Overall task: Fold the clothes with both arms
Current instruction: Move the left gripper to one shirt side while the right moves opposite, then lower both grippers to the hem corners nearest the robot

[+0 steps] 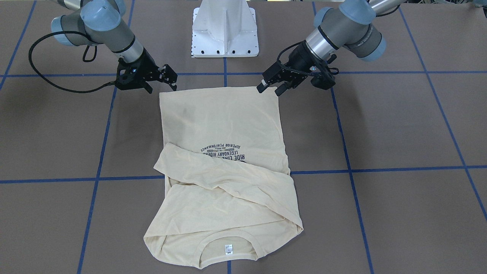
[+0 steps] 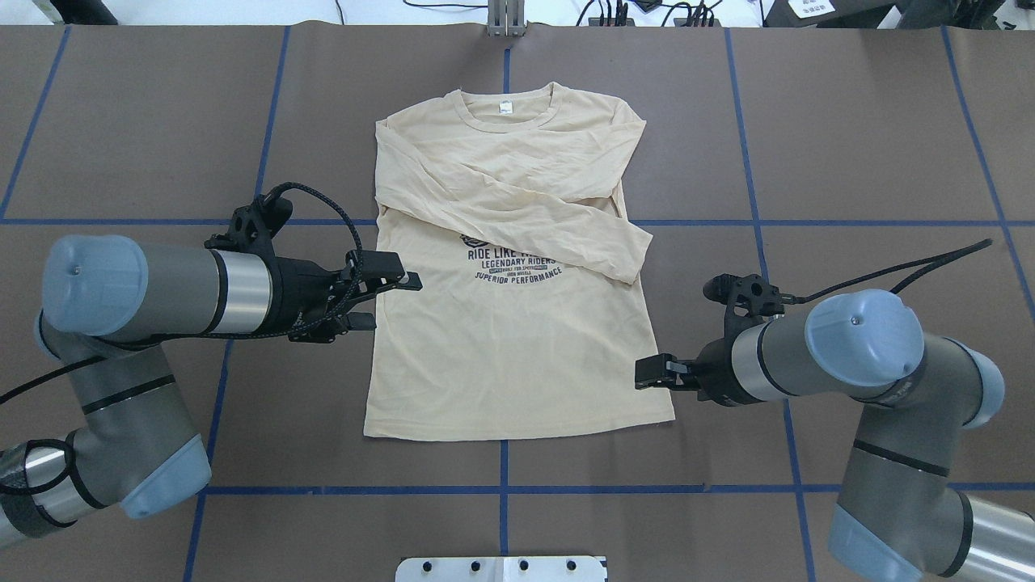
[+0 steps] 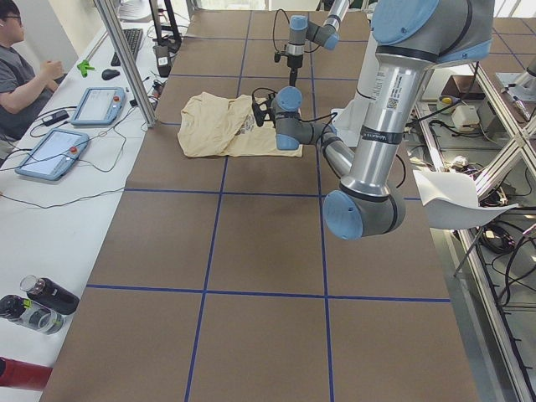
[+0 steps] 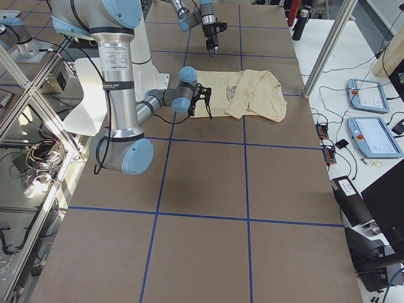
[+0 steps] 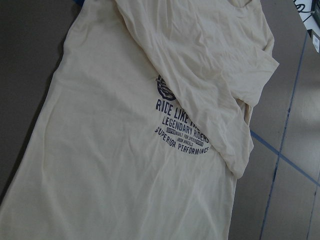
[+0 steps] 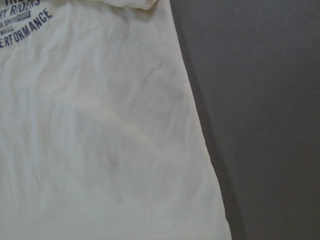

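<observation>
While the shirt (image 2: 501,356) lies flat and face up in the middle of the table (image 2: 849,162), both arms hang just above its near end. Its hem is on the side near the robot, and its collar with the small white neck label (image 2: 506,106) is on the far side. Both long sleeves (image 2: 517,214) are folded across the chest, one over the other, and they cover the top of the dark print (image 2: 517,271). The lower body of the shirt is smooth, with only light creases.

The left gripper (image 2: 394,303) is at the shirt's left edge, toward the hem. Its two fingers are spread apart and grasp nothing. The right gripper (image 1: 162,84) is at the right edge by the hem corner, also with its fingers released and empty. Neither gripper touches the cloth.

Blue tape lines (image 2: 808,222) cross the brown table, and the white base (image 1: 225,30) stands on the near side behind the hem.
</observation>
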You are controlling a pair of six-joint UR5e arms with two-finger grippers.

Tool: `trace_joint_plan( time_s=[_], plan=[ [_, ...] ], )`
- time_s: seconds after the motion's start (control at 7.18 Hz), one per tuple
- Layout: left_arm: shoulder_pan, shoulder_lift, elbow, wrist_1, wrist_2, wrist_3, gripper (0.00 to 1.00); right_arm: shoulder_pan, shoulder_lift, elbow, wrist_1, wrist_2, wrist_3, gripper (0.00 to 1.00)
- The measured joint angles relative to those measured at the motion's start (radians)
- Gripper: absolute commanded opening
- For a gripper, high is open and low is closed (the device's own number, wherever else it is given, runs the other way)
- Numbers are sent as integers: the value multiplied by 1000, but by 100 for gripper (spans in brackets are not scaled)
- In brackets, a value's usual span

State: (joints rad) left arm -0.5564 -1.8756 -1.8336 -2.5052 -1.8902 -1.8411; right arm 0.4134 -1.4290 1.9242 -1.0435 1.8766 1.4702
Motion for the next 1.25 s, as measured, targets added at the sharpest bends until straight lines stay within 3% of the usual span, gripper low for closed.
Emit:
trace_joint_plan(
  time_s=[1.25],
  plan=[
    [9,-11,11,3,-1,-1,99,-11,69,-23,-167,1,1,92]
  ],
)
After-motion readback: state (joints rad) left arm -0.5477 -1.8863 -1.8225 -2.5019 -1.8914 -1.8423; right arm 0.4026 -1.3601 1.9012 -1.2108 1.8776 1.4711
